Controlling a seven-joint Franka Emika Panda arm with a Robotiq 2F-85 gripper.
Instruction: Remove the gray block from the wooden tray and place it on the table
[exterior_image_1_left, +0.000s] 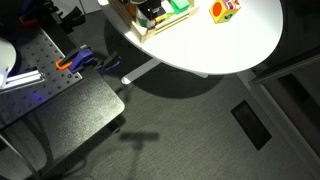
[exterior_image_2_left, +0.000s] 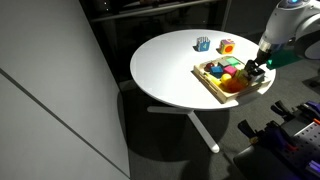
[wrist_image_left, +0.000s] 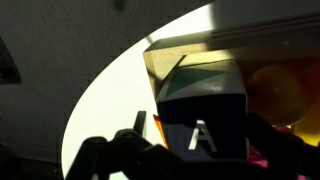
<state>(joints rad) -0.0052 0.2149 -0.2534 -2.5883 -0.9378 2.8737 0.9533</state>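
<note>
In the wrist view my gripper (wrist_image_left: 200, 142) is open around the gray block (wrist_image_left: 200, 122), a dark cube whose white letter "A" faces the camera and which sits between the fingers. Just behind it are the wooden tray's corner and rim (wrist_image_left: 215, 40), with the white table (wrist_image_left: 110, 90) to the left. In an exterior view the gripper (exterior_image_2_left: 256, 72) hangs over the right end of the tray (exterior_image_2_left: 208, 82) on the round table (exterior_image_2_left: 170, 55). In an exterior view the tray (exterior_image_1_left: 135, 30) sits at the top edge of the table (exterior_image_1_left: 220, 45).
The tray holds green (exterior_image_2_left: 222, 67) and orange (wrist_image_left: 275, 90) blocks. An orange multicoloured block (exterior_image_2_left: 227, 46) and a blue object (exterior_image_2_left: 203, 43) stand on the table beyond the tray. A gray perforated metal plate (exterior_image_1_left: 40, 60) lies beside the table. The floor below is dark.
</note>
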